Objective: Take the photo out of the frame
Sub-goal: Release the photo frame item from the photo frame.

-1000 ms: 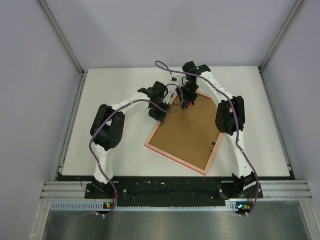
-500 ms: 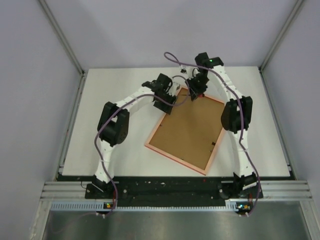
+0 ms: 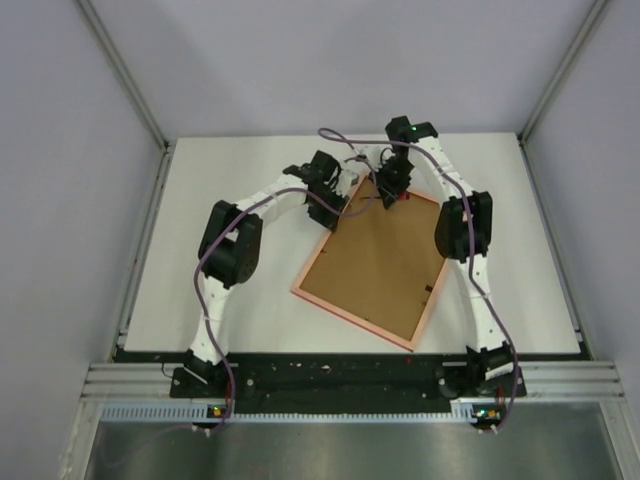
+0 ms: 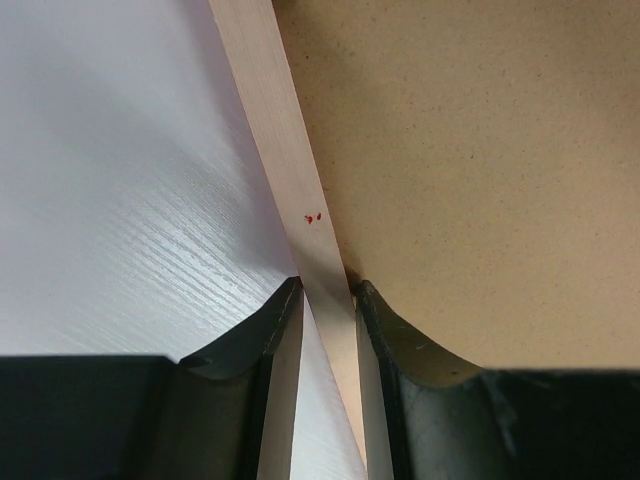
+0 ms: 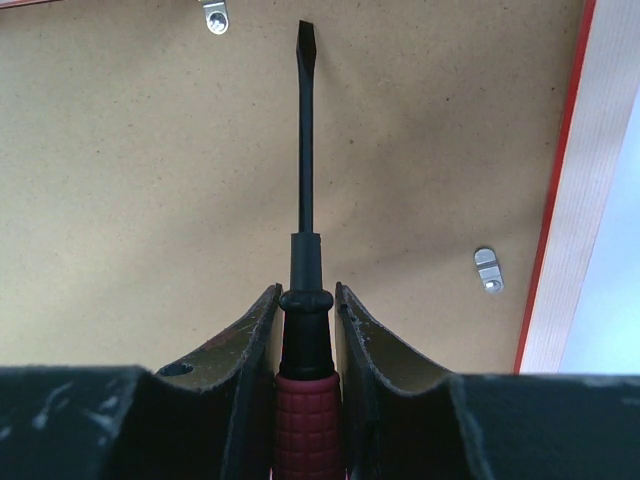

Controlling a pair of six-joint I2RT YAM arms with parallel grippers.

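Stretches the left arm [image 3: 262,197] forward and inward from its base, elbow high, forearm slanting toward the far middle. Ends in the left gripper [image 4: 326,300], drawn nearly closed, fingers [image 4: 245,350] pinching the pale rim of the frame [image 3: 375,265] along its far left edge, one finger outside over the table [image 3: 165,230], the other inside over the brown back. Runs the right arm [image 3: 462,225] up beside the frame's right side, elbow raised, then folds the wrist back over the far corner. Keeps the right gripper [image 5: 307,300] clamped tight on the red handle of a screwdriver [image 5: 303,150], black shaft reaching out over the backing, flat tip just short of a metal clip [image 5: 212,15] by the far rim. Shows a second clip [image 5: 487,270] off to the right, near the red edge. Finds the frame back up in the table's middle, turned diagonal, near corner toward the right base. Hides the photo from every view. Leaves bare white table left, far and right of the frame, with less room between its near corner and the front edge.
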